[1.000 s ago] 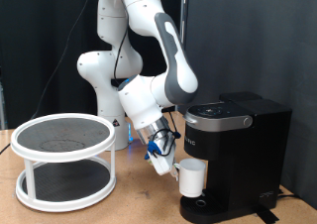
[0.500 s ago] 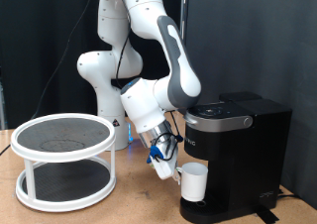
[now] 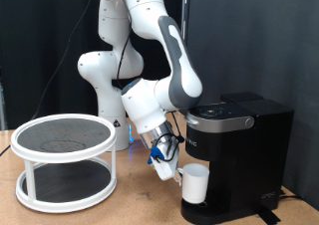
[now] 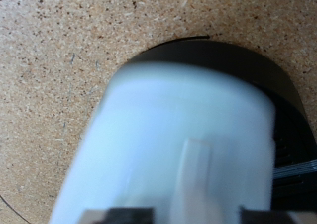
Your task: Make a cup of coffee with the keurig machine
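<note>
The white cup (image 3: 194, 183) stands under the spout of the black keurig machine (image 3: 244, 155), on or just above its round drip tray (image 3: 202, 213). My gripper (image 3: 171, 169) is at the cup's side toward the exterior view's left, shut on the cup's handle. In the wrist view the cup (image 4: 168, 135) fills the frame with its handle (image 4: 203, 179) between my dark fingertips (image 4: 114, 216), and the black drip tray (image 4: 233, 60) lies beneath it. The machine's lid is down.
A white two-tier round shelf (image 3: 65, 160) with dark surfaces stands on the speckled tabletop (image 3: 130, 207) at the exterior view's left. The robot's base (image 3: 100, 86) is behind, against a black curtain. A cable lies at the right edge.
Over the last second my gripper carried the cup slightly down and toward the machine, over the drip tray. Nothing has moved in the last half second.
</note>
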Robot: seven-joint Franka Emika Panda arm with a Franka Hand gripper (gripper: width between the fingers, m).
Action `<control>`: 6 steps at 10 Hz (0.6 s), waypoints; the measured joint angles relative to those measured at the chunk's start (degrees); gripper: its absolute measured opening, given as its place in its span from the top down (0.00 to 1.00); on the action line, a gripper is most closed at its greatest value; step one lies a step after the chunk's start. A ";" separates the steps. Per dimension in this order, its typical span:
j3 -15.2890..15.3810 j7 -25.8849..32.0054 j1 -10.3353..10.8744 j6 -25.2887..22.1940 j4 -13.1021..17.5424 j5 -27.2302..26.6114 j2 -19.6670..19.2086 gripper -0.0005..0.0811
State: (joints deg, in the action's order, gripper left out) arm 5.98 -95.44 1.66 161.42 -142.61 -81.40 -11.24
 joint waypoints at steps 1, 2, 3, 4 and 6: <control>0.00 -0.05 -0.01 0.00 0.00 0.00 -0.01 0.76; 0.00 -0.05 -0.02 0.00 0.00 0.00 -0.02 0.76; -0.01 -0.19 -0.03 0.00 0.00 0.05 -0.02 0.60; -0.02 -0.53 -0.05 0.00 0.00 0.19 -0.02 0.60; -0.03 -1.20 -0.10 0.00 0.00 0.53 -0.03 0.19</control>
State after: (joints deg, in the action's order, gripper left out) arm 5.94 -96.63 1.56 161.42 -142.61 -80.87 -11.26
